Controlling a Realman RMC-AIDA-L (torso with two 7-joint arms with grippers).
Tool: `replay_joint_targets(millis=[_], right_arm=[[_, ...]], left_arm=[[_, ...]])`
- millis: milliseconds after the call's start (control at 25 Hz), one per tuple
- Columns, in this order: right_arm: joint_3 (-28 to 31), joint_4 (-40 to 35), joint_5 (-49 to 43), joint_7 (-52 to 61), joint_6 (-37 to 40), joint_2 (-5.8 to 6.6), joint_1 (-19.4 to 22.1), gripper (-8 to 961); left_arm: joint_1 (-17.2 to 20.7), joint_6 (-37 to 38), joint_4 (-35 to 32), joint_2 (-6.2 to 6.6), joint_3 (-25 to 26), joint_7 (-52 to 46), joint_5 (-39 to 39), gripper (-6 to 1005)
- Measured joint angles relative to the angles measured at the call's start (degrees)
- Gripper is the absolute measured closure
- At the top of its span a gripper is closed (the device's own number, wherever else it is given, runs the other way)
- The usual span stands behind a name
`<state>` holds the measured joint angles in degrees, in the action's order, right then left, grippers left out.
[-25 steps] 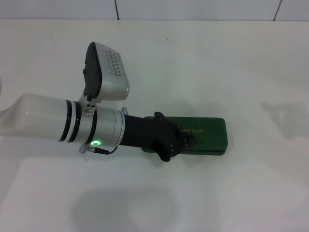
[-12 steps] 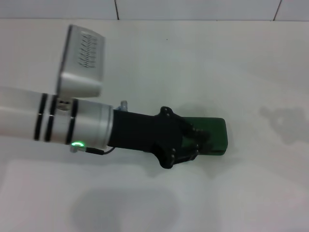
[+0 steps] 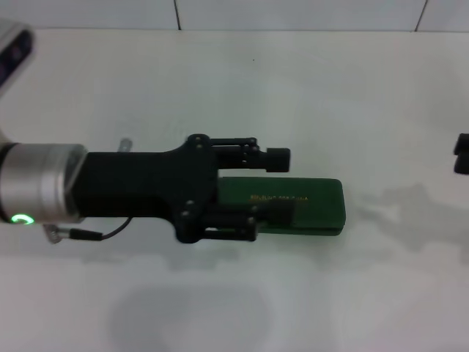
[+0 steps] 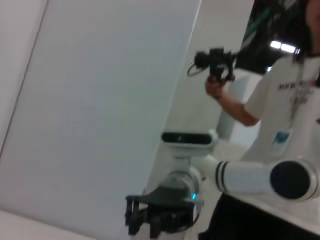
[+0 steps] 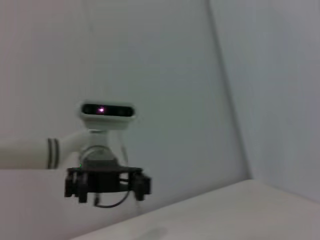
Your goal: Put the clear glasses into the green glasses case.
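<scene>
White table (image 3: 220,88), closed green glasses case (image 3: 308,205) lying flat, left gripper (image 3: 275,187) spread apart over its near end, right gripper (image 3: 462,154) at edge, fingers unclear.

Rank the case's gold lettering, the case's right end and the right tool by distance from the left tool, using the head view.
1. Gold lettering: on the green glasses case lid, within the span of the open left tool.
2. Case's right end: just past that tool, to the right.
3. Right tool: at the view's right edge.

lab | white table (image 3: 220,88) | tiled wall (image 3: 293,13) | person filming (image 4: 280,110)
</scene>
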<state>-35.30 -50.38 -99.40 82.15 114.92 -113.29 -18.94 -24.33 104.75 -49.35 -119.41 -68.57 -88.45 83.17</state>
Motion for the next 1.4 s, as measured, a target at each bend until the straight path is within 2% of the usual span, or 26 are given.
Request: replay_joint_targets(millis=[80,280,440,480,640,920,1160,1400], right_arm=[[-1.22,-0.52,-0.02,1.44,0.89,-0.21,-0.30,806],[-4.61,-2.31,-0.06,1.73,1.89,-0.58,-0.39,618],[-5.36,-3.25,-0.09,1.11,3.49,-1.46,-0.62,427],[-6.23,-3.39,-0.09,0.69,3.94,-1.75,-0.79,379],[-11.16,-3.51,0.55,-0.96,3.83,-2.30,-0.93,297],[-19.01,-3.59,2.54,-1.84,-0.56,-2.60,-1.98,153],[-21.00,-3.40,3.22,-2.10,-3.46,-2.63,-3.63,92],[-21.02,-3.33,4.91,-2.35,-3.57,-2.64,-3.38,92]], left_arm=[[0.37,1.19,0.71,0.01,0.66,0.18,-0.17,522],[2.10,1.79,1.29,0.12,0.69,1.34,0.39,303],[2.72,1.83,1.46,0.28,0.73,3.97,2.99,156],[2.67,1.79,1.77,0.29,0.81,5.13,4.28,153],[1.77,1.48,4.25,0.62,0.97,8.41,6.91,142],[0.35,1.45,5.63,3.32,2.70,8.49,6.90,142],[-0.22,1.73,5.91,5.00,6.84,6.80,7.02,143],[0.10,1.82,5.95,5.36,7.03,5.98,7.10,143]])
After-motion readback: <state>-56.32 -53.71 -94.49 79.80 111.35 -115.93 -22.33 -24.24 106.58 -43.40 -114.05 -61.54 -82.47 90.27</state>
